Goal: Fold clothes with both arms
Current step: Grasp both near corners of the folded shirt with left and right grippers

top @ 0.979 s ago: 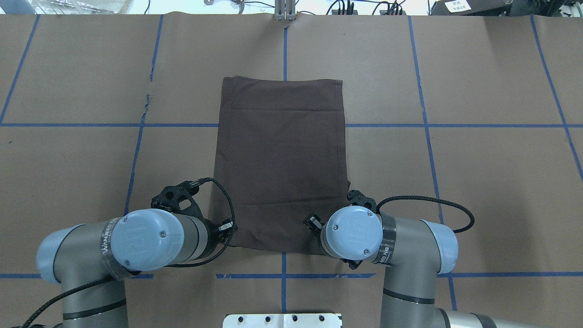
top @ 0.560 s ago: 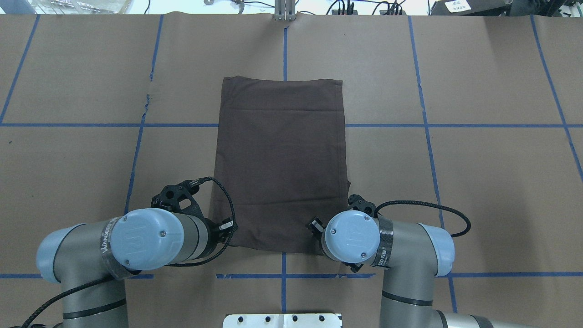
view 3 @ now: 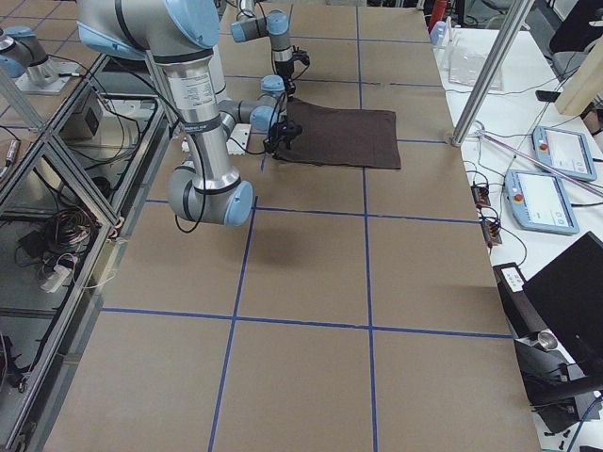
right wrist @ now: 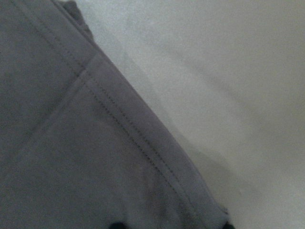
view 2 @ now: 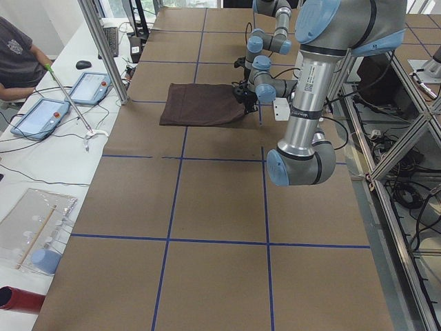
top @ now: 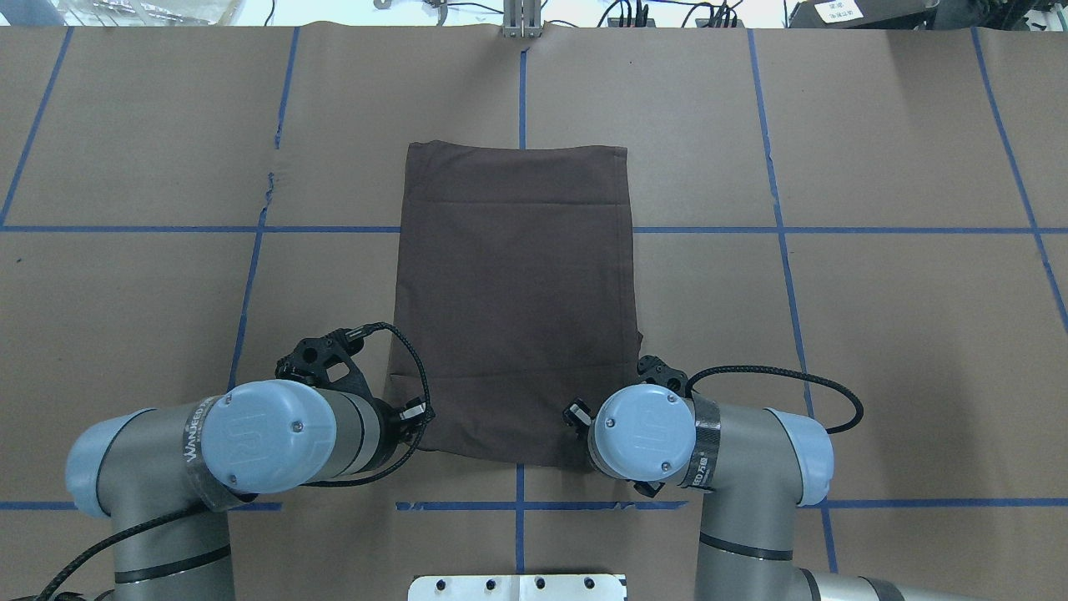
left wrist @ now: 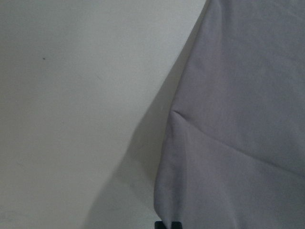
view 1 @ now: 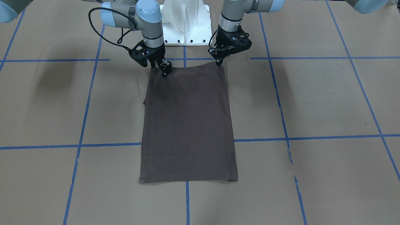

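T-shirt (top: 513,292): folded dark rectangle, flat on table (top: 876,334) except for raised near left corner, stretching away from both grippers, near hem beneath them.
Right arm (top: 751,451): nudged slightly inward over last second, now settled.
Left arm (top: 150,451): unmoved.
Left gripper (view 1: 218,62): pinched on near corner, faint new crease beside it.
Right gripper (view 1: 165,70): jaws spread, hem between tips.
Judgement: grasp half done; lift-and-fold next.

We see a T-shirt (top: 513,292) of soft, matt cloth on a table (top: 876,334) covered in matt brown paper with blue tape lines (top: 918,229); left arm (top: 158,467) and right arm (top: 743,455) show satin metal tubes, smooth blue caps.
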`<state>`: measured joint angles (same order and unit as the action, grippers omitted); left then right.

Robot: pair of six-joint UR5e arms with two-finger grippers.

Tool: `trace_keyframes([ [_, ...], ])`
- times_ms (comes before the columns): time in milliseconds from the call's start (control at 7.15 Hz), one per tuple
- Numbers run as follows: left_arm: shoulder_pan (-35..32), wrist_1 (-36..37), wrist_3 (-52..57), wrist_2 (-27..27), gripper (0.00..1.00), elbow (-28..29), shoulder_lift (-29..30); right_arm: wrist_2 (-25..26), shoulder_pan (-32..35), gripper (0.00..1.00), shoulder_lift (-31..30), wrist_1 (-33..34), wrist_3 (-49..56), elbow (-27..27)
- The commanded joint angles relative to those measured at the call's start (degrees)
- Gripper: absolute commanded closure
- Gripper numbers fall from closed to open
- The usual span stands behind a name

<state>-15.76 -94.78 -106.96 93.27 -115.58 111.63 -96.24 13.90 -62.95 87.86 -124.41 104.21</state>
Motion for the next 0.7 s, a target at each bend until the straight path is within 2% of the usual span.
trace_keyframes([
  [0, -0.23, 0.03, 0.0, 0.07, 1.0, 0.0, -0.01, -0.18, 0.69, 1.0, 0.89, 0.03, 0.3, 0.2],
  [560, -0.23, -0.06, 0.0, 0.07, 1.0, 0.0, 0.07, -0.26, 1.74, 1.0, 2.04, -0.14, 0.48, 0.11],
])
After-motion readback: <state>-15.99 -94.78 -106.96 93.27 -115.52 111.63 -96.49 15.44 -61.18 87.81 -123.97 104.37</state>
